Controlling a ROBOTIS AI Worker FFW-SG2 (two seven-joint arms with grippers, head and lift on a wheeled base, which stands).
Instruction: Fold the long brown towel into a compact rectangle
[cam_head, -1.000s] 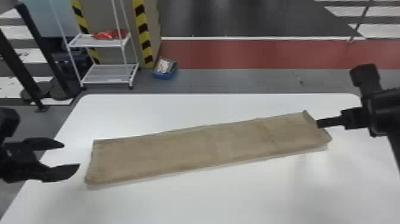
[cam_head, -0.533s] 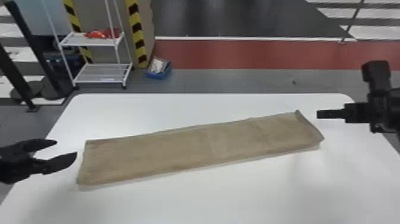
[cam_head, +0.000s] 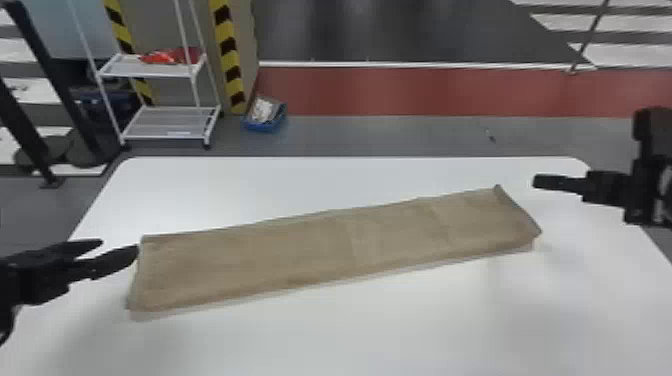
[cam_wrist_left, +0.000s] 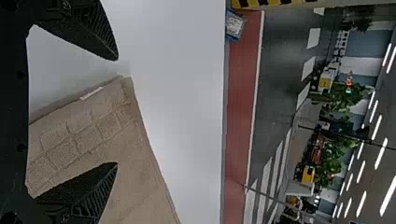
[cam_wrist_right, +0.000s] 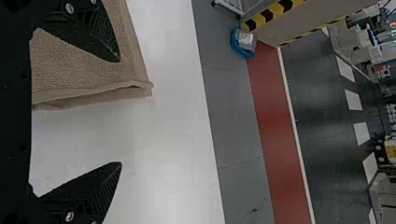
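Note:
The brown towel (cam_head: 320, 250) lies flat as a long strip across the table, slanting up toward the right. At its left end is my left gripper (cam_head: 120, 252), open, one fingertip close to the towel's upper left corner. My right gripper (cam_head: 537, 181) stands beyond the towel's upper right corner, apart from it. In the left wrist view the open left gripper (cam_wrist_left: 116, 112) has the towel's end (cam_wrist_left: 88, 135) between and beyond its fingers. In the right wrist view the right gripper (cam_wrist_right: 120, 112) is open, with the towel's end edge (cam_wrist_right: 107, 87) between its fingers.
The white table (cam_head: 375, 325) extends around the towel. Behind it on the floor stand a white shelf rack (cam_head: 165, 122) at the left and a blue bin (cam_head: 265, 117) with things in it.
My left gripper has moved toward the towel's left end, and its fingers appear closer together in the head view. The right gripper has shifted slightly away from the towel. The towel looks unchanged.

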